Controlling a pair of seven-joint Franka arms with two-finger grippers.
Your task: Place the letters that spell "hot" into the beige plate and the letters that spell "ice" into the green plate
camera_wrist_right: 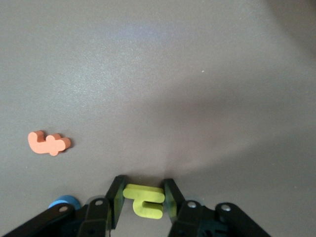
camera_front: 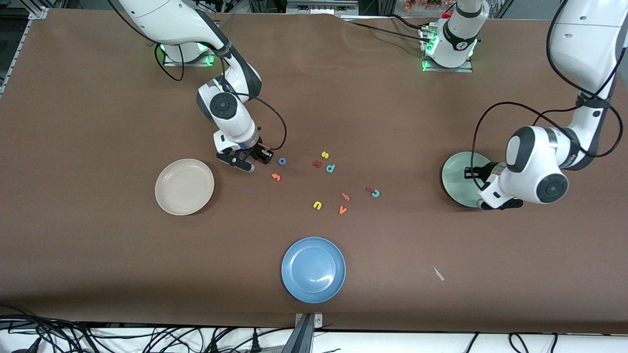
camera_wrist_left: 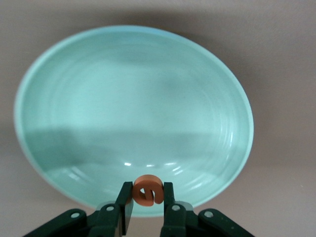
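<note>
Over the green plate, near its rim, my left gripper is shut on the orange e, held above the plate's bare bottom. My right gripper is down at the table between the beige plate and the blue o. Its two pads press the ends of the yellow h, which the front view hides under the hand. The orange t lies close by, also seen from the right wrist. The dark red i and teal c lie together mid-table.
Loose letters mid-table: yellow s, a chunky dark red letter, teal p, an orange letter, yellow u, orange v. The blue plate sits nearest the front camera. A small white scrap lies beside it.
</note>
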